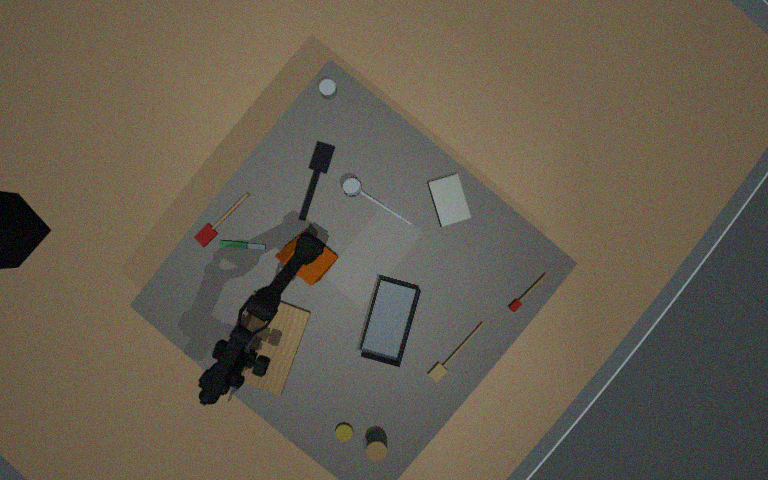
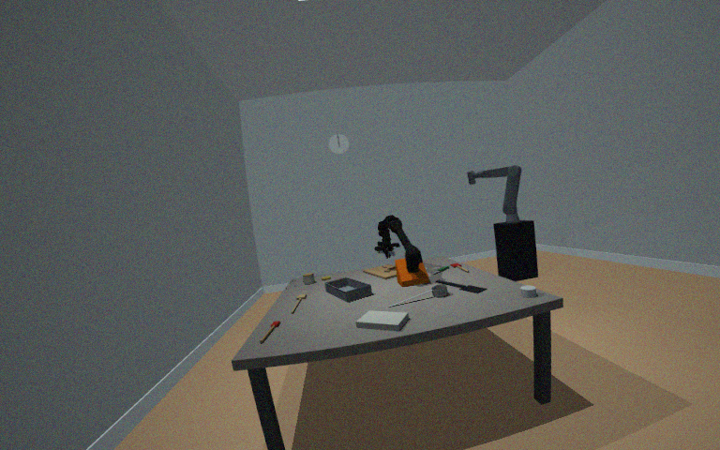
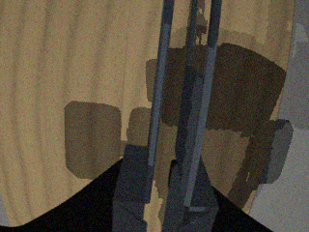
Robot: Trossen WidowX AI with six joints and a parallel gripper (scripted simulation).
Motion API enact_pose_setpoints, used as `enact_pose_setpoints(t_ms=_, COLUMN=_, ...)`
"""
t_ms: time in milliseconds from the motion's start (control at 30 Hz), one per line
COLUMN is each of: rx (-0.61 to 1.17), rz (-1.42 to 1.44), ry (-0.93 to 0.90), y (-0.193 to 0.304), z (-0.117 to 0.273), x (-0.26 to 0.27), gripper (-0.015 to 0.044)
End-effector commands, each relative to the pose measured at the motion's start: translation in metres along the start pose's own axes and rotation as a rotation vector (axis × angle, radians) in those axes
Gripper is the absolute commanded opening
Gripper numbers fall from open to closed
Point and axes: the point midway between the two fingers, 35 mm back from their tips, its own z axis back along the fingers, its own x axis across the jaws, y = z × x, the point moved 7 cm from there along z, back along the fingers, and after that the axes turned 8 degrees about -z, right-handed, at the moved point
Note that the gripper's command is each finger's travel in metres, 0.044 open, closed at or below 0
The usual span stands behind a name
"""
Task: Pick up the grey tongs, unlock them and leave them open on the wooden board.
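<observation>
From where I'm standing, the gripper (image 1: 240,357) (image 2: 386,247) (image 3: 153,168) is nearly closed, its fingers stopped a narrow gap apart with the grey tongs (image 3: 209,82) caught between them. Their long arms run out close together, above the wooden board (image 1: 291,345) (image 2: 374,272) (image 3: 43,97); I can't tell whether the lock has let go. The roasting tin (image 1: 390,319) (image 2: 356,293) sits apart from the board on the desk (image 1: 492,260) (image 2: 318,331), its pale bottom visible from end to end inside dark walls. The white round tub (image 1: 327,86) (image 2: 528,291) stands near a corner; what's in it, I can't tell.
</observation>
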Motion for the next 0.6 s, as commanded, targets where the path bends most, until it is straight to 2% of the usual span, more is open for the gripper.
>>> enact_pose_setpoints(t_ms=0, rx=-0.025, rz=0.005, ry=0.003, y=-0.0023, z=0.0048, x=-0.0012, gripper=-0.0150)
enact_pose_setpoints(t_ms=567, rx=-0.221, rz=-0.004, ry=-0.027, y=-0.0029, z=-0.0034, x=-0.0073, gripper=-0.0150)
